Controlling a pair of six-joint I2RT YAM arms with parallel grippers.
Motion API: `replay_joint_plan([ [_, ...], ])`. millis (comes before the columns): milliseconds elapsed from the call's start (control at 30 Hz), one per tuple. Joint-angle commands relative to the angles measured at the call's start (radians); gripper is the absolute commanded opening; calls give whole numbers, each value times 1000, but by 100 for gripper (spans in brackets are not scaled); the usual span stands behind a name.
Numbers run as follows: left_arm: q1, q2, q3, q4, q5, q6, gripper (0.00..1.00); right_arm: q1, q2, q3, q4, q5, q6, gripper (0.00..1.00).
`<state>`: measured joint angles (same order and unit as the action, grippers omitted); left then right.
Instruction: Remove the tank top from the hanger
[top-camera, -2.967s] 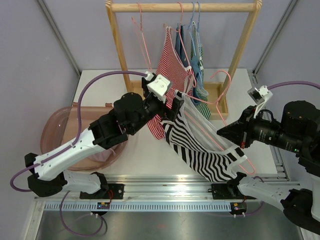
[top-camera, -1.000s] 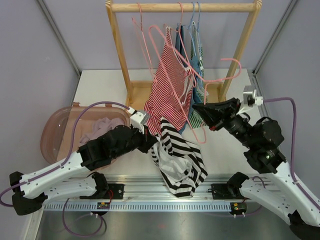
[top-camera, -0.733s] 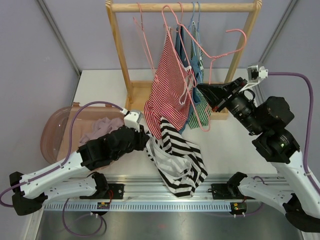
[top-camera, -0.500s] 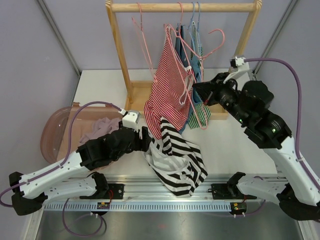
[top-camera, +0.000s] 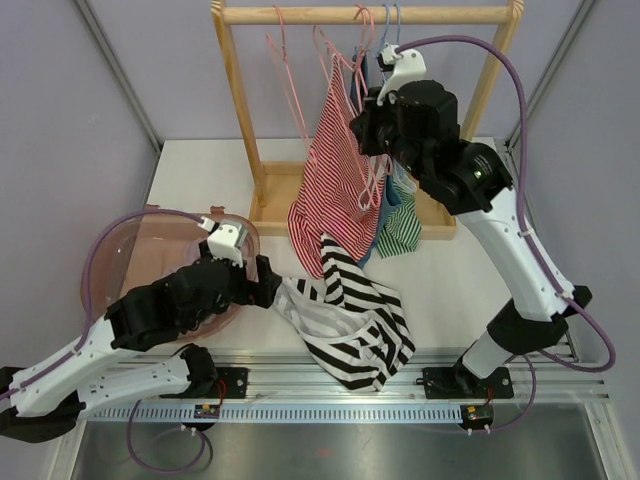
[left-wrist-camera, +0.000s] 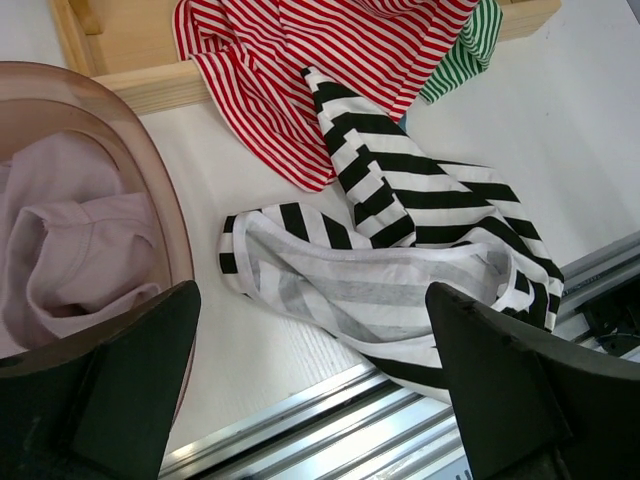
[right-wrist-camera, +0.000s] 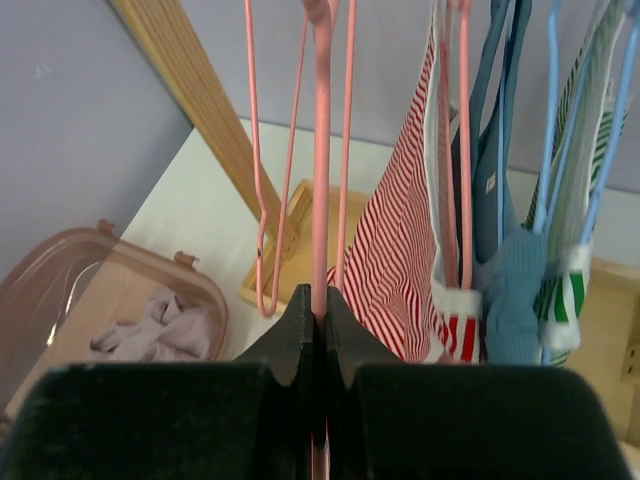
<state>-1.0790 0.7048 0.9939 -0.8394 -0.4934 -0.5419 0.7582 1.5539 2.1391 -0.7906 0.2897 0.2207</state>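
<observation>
Well, the black-and-white striped tank top (top-camera: 350, 320) is already off its hanger. It lies crumpled on the white counter (top-camera: 200, 180) just in front of the rack, the soft jersey folded over itself so the paler inside shows at the neckline. The left hand (top-camera: 265, 290) hovers beside it, near the rim of the tub (top-camera: 150, 215), with its fingers spread wide and gripping nothing. I'd guess that's because the cloth needs no holding once it is down.

The right hand (right-wrist-camera: 315, 300) is up by the wooden rail (top-camera: 360, 15), fingers pressed together on the thin pink wire hanger (right-wrist-camera: 322, 150). It holds the hanger upright, apparently to hang it among the others. The tub is translucent rosy plastic with a lilac garment (left-wrist-camera: 70, 260) heaped inside. A red-striped top (top-camera: 335, 180) hangs limp, its hem meeting the tank top's upper corner.
</observation>
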Motion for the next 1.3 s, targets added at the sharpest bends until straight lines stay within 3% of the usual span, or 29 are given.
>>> replay_joint_plan([
  [0,-2,-56,10,-38,-20,49,99,6,116,169,-22,88,-98,0],
  [300,-2,-131,-100,39,-7,83,99,-34,428,553,-16,54,-215,0],
  [467,-1,-136,-115,56,41,89,99,-60,495,535,99,52,-264,0],
  [600,1,-143,-120,56,39,91,99,-65,572,631,108,46,-277,0],
  [767,-1,-133,-127,57,56,88,99,-80,555,601,178,14,-262,0],
  [1267,-1,-131,-126,57,62,89,99,-111,629,610,139,-38,-235,0],
])
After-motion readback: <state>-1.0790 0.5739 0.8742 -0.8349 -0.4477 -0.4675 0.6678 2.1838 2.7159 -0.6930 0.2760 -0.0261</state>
